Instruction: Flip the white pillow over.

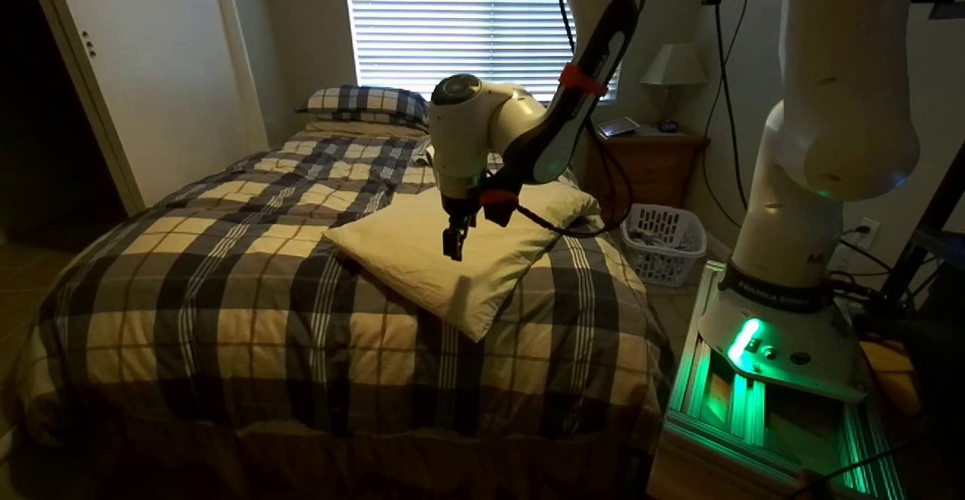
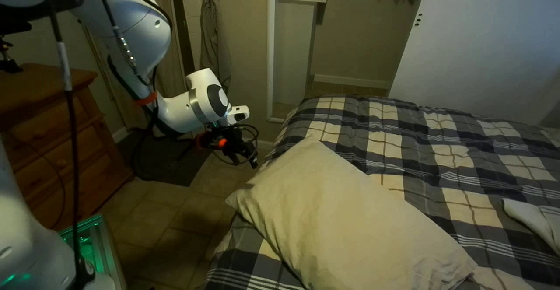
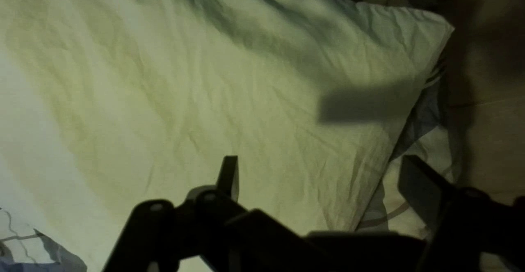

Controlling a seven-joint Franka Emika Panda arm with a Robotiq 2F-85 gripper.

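Observation:
The white pillow (image 1: 399,232) lies flat and slanted on the plaid bed, near its edge on the robot's side. It shows large and cream in an exterior view (image 2: 350,211) and fills much of the wrist view (image 3: 184,99). My gripper (image 1: 454,247) hangs pointing down above the pillow, apart from it. It also shows in an exterior view (image 2: 245,161) near a pillow corner. In the wrist view the gripper (image 3: 320,161) is open with nothing between its fingers. One finger is over the pillow, the other past its edge over the bedspread. The pillow's underside is hidden.
The plaid bedspread (image 1: 249,319) covers the bed. Plaid pillows (image 1: 366,104) lie at the head. A folded whitish cloth (image 2: 536,222) lies on the bed. A white laundry basket (image 1: 663,247) and a nightstand (image 1: 652,161) with a lamp stand beside the bed. A wooden dresser (image 2: 57,141) stands behind the arm.

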